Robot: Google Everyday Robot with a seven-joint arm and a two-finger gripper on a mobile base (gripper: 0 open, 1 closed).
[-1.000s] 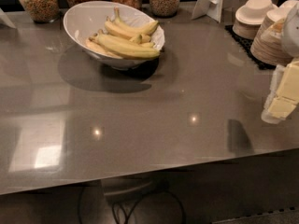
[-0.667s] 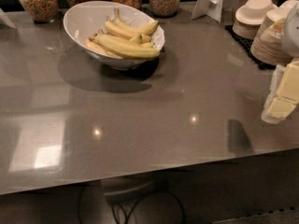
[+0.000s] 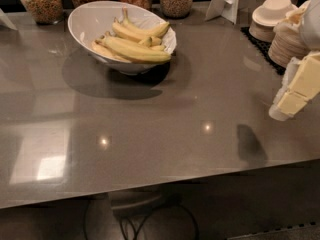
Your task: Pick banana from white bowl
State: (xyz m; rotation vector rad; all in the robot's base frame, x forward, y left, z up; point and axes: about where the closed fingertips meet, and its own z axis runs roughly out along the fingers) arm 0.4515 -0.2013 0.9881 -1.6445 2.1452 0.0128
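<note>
A large glossy white bowl (image 3: 90, 21) sits at the back left of the grey countertop. Several yellow bananas (image 3: 132, 46) lie in it, their ends reaching over the right rim. My gripper (image 3: 295, 91) hangs at the far right edge of the camera view, above the counter. It is pale cream and white, far from the bowl, with nothing visibly in it. Its shadow falls on the counter below and to the left of it.
Glass jars (image 3: 41, 1) of grains line the back edge. Stacks of small pale paper bowls (image 3: 274, 15) and plates stand on a black mat at the back right. A white card holder (image 3: 227, 0) stands to the left of them. The counter's front edge (image 3: 150, 194) runs across the bottom.
</note>
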